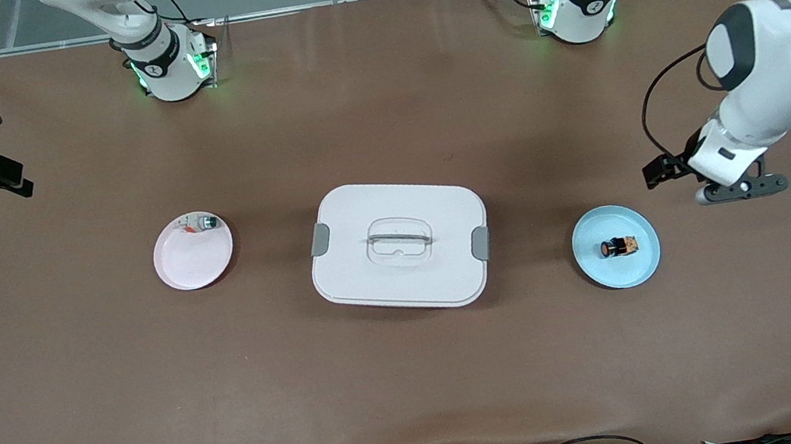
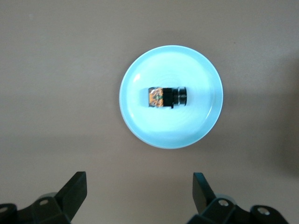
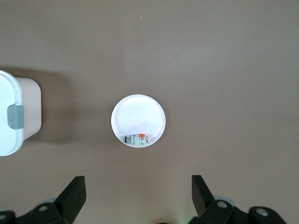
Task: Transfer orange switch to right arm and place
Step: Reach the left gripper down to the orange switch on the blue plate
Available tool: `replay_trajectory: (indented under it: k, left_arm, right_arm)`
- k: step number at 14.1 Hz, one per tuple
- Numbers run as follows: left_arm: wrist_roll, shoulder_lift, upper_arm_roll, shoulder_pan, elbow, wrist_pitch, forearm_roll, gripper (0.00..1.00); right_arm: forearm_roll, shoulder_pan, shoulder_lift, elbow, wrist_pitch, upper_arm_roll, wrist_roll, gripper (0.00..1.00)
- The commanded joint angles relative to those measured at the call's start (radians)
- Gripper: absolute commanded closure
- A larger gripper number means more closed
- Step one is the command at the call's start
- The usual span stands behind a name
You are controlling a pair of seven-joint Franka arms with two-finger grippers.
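The orange switch (image 1: 619,247) (image 2: 167,97) lies on its side on a light blue plate (image 1: 619,275) (image 2: 140,128) toward the left arm's end of the table. My left gripper (image 1: 741,189) (image 2: 138,179) hangs open and empty over the bare table beside that plate, a little toward the robot bases. My right gripper (image 1: 15,180) (image 3: 138,182) is up in the air at the right arm's end of the table, open with nothing between its fingers.
A white lidded box (image 1: 403,282) (image 3: 11,140) with grey clips stands mid-table. A pink plate (image 1: 191,268) (image 3: 138,114) toward the right arm's end holds a whitish switch with a green face (image 1: 203,222) (image 3: 137,138). Cables lie along the table's near edge.
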Motion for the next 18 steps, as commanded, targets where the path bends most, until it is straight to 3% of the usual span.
replay_trajectory:
  k: [1,8,18]
  left_arm:
    - [0.009,0.088,-0.015,-0.002,0.009,0.096,0.018,0.00]
    - [0.003,0.246,-0.015,-0.003,0.029,0.250,0.017,0.00]
    - [-0.022,0.339,-0.016,-0.008,0.098,0.301,0.001,0.00]
  right_arm:
    - [0.005,-0.011,0.002,0.010,-0.016,0.006,0.007,0.00]
    - [0.005,-0.010,0.002,0.010,-0.018,0.007,0.004,0.00]
    - [0.005,-0.011,0.002,0.009,-0.018,0.006,0.004,0.00]
